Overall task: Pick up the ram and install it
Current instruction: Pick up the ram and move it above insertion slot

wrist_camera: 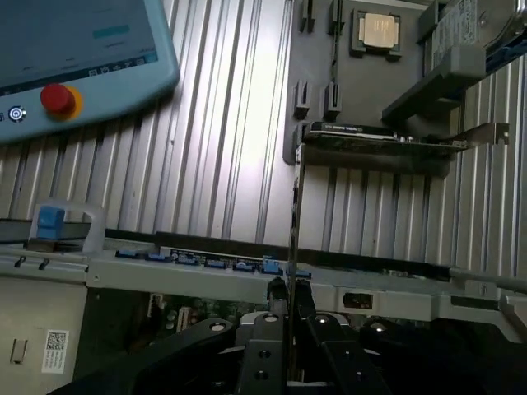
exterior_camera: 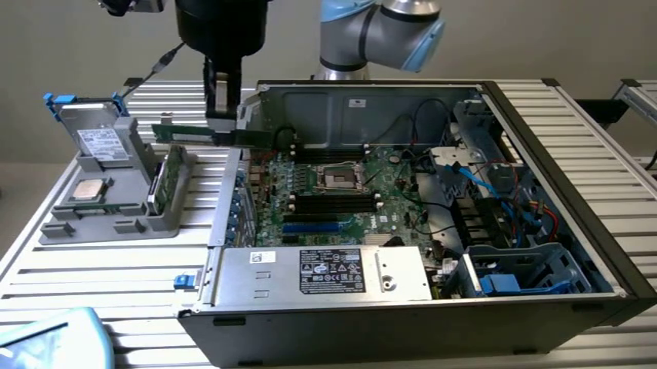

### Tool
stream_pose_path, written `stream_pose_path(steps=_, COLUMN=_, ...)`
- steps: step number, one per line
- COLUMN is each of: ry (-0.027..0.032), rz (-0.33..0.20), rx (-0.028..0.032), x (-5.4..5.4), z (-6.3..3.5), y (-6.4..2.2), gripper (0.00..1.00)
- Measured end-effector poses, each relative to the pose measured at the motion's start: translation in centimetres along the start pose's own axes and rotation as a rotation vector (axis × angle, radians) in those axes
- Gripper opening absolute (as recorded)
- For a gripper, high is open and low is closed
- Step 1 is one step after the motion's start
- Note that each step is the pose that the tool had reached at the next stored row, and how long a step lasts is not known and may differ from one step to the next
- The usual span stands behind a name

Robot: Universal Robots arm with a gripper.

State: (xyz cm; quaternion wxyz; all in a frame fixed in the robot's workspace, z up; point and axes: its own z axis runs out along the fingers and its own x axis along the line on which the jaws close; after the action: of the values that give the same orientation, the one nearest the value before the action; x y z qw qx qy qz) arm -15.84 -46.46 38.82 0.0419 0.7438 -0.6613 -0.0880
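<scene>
The ram (exterior_camera: 185,133) is a long thin green stick held level in the air, above the gap between the grey parts holder and the open computer case's wall on the exterior view's left. My gripper (exterior_camera: 218,123) comes down from above and is shut on the stick near its middle. In the wrist view the ram (wrist_camera: 293,214) shows edge-on as a thin line running out from between the black fingers (wrist_camera: 268,329) of my gripper (wrist_camera: 290,290). The motherboard (exterior_camera: 385,211) lies inside the case, with black memory slots (exterior_camera: 334,202) beside the processor socket (exterior_camera: 339,178).
The grey parts holder (exterior_camera: 61,227) carries a silver CPU chip (exterior_camera: 91,189), a drive (exterior_camera: 98,141) and an upright expansion card (exterior_camera: 169,181). A power supply (exterior_camera: 328,273) fills the case's near side, with cables at the exterior view's right. A teach pendant (wrist_camera: 82,58) lies on the slatted table.
</scene>
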Motion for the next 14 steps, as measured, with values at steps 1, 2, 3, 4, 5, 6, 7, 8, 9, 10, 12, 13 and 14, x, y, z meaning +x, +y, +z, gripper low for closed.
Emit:
stream_pose_path(steps=1, ry=-0.0003, rz=0.000, rx=-0.0017, x=0.1, z=-0.12, y=-0.41, gripper=0.14)
stream_pose_path(steps=2, ry=-0.0004, rz=0.000, rx=-0.0033, x=0.1, z=-0.24, y=-0.82, gripper=0.14)
stream_pose_path(steps=3, ry=-0.0007, rz=0.000, rx=-0.0047, x=0.1, z=-0.35, y=-1.19, gripper=0.14)
stream_pose_path(steps=4, ry=-0.0008, rz=0.000, rx=-0.0064, x=0.2, z=-0.47, y=-1.61, gripper=0.14)
stream_pose_path(steps=5, ry=-0.0010, rz=0.000, rx=-0.0079, x=0.2, z=-0.59, y=-2.01, gripper=0.14)
stream_pose_path(steps=6, ry=-0.0012, rz=0.000, rx=-0.0094, x=0.3, z=-0.70, y=-2.40, gripper=0.14)
stream_pose_path(steps=7, ry=-0.0014, rz=0.000, rx=-0.0109, x=0.3, z=-0.82, y=-2.80, gripper=0.14)
stream_pose_path(steps=8, ry=-0.0016, rz=0.001, rx=-0.0122, x=0.4, z=-0.94, y=-3.24, gripper=0.14)
stream_pose_path(steps=9, ry=-0.0018, rz=0.001, rx=-0.0134, x=0.5, z=-1.04, y=-3.67, gripper=0.14)
stream_pose_path(steps=10, ry=-0.0020, rz=0.001, rx=-0.0144, x=0.5, z=-1.15, y=-4.10, gripper=0.14)
stream_pose_path(steps=12, ry=-0.0023, rz=0.001, rx=-0.0163, x=0.6, z=-1.35, y=-4.97, gripper=0.14)
stream_pose_path(steps=13, ry=-0.0023, rz=0.001, rx=-0.0170, x=0.7, z=-1.45, y=-5.45, gripper=0.14)
stream_pose_path(steps=14, ry=-0.0024, rz=0.001, rx=-0.0171, x=0.7, z=-1.54, y=-5.88, gripper=0.14)
